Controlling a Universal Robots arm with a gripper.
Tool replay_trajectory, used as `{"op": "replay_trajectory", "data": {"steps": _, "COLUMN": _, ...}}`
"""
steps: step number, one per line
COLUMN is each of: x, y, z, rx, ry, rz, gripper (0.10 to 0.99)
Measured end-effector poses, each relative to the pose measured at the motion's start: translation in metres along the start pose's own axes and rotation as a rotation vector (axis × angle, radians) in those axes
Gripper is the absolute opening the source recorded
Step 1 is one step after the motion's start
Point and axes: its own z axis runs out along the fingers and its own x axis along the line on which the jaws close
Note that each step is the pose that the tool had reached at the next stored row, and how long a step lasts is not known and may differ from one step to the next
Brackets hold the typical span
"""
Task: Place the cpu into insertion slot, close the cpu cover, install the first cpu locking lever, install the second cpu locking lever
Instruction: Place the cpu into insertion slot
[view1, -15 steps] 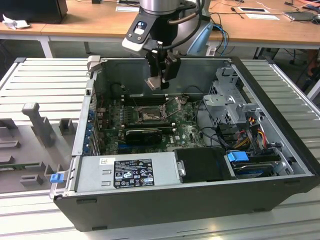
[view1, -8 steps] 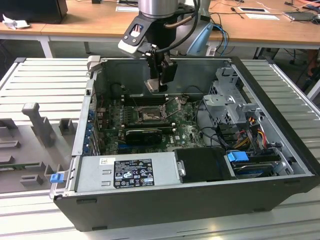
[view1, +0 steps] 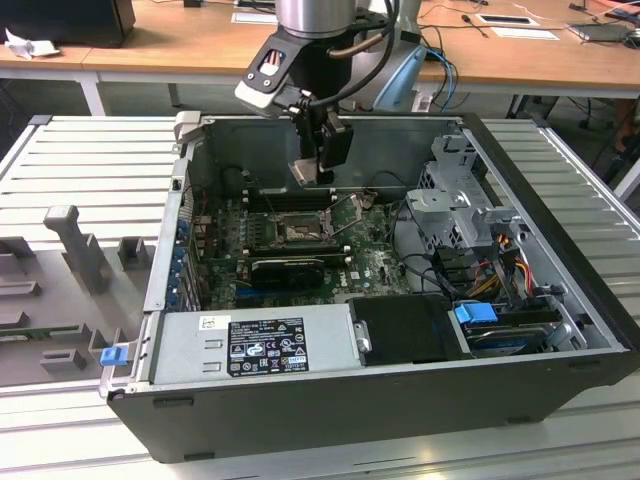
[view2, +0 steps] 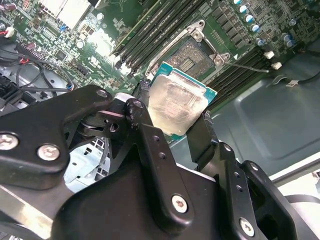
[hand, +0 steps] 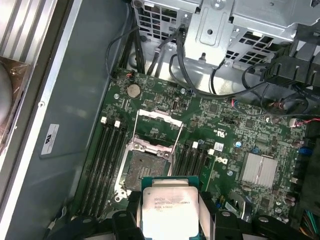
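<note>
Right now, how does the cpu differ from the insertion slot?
The cpu has a dull silver top; the insertion slot is dark. The cpu hangs in the end effector above the board; the insertion slot sits on it, empty. Both are square, near in size.

Arm's wrist (view1: 320, 15) is a plain silver-grey tube with a fat black cable (view1: 378, 42) coming off it, plus a pale grey box (view1: 265, 80) with a dark face. Then the gripper (view2: 175, 107) is all matte black: chunky linkage bars pinned with shiny silver screws (view2: 180, 202), and flat, narrow fingers (view2: 200, 140).
</note>
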Motion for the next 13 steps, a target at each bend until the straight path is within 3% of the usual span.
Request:
{"op": "replay_trajectory", "data": {"steps": 7, "x": 0.0001, "y": -0.0002, "z": 0.0006, "rx": 0.000, "ry": -0.0011, "rz": 0.014, "gripper": 0.541}}
{"op": "replay_trajectory", "data": {"steps": 13, "x": 0.0001, "y": -0.0007, "z": 0.0034, "rx": -0.001, "ry": -0.0053, "rz": 0.062, "gripper": 0.541}}
